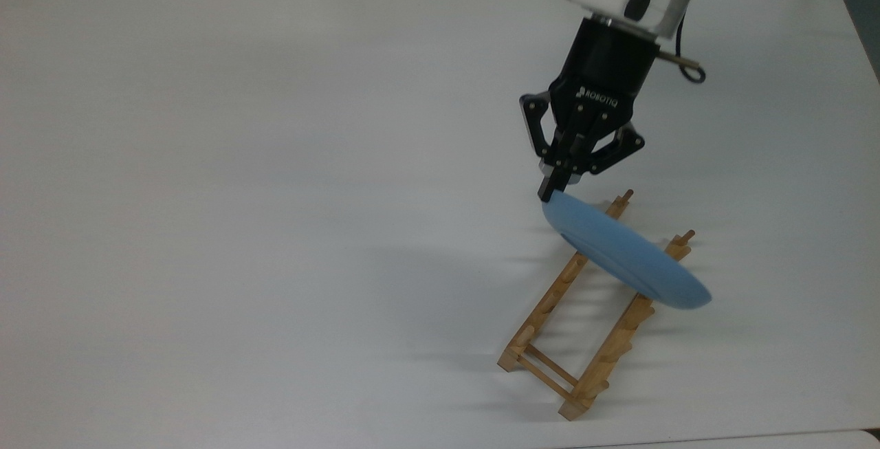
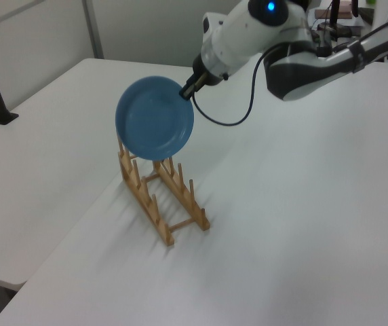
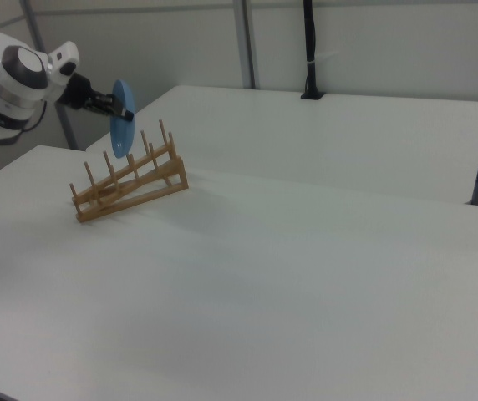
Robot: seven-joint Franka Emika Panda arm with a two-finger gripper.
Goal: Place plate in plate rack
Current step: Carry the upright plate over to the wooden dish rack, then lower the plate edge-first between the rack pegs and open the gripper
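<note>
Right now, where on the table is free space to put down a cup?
The table is bare across the top view's whole left, away from the plate rack. It is crowded where the gripper holds the plate over the rack.

From the top view I'm seen from high above, looking steeply down on the white table (image 1: 275,194), my arm entering at one o'clock and the plate rack (image 1: 550,304) down at five o'clock. The left view stands off a table corner, lower and slanted, rack (image 2: 160,197) just left of centre, arm coming in from one o'clock. The right view sits low and farther off, rack (image 3: 130,184) at ten o'clock. All three share rack and tabletop.
</note>
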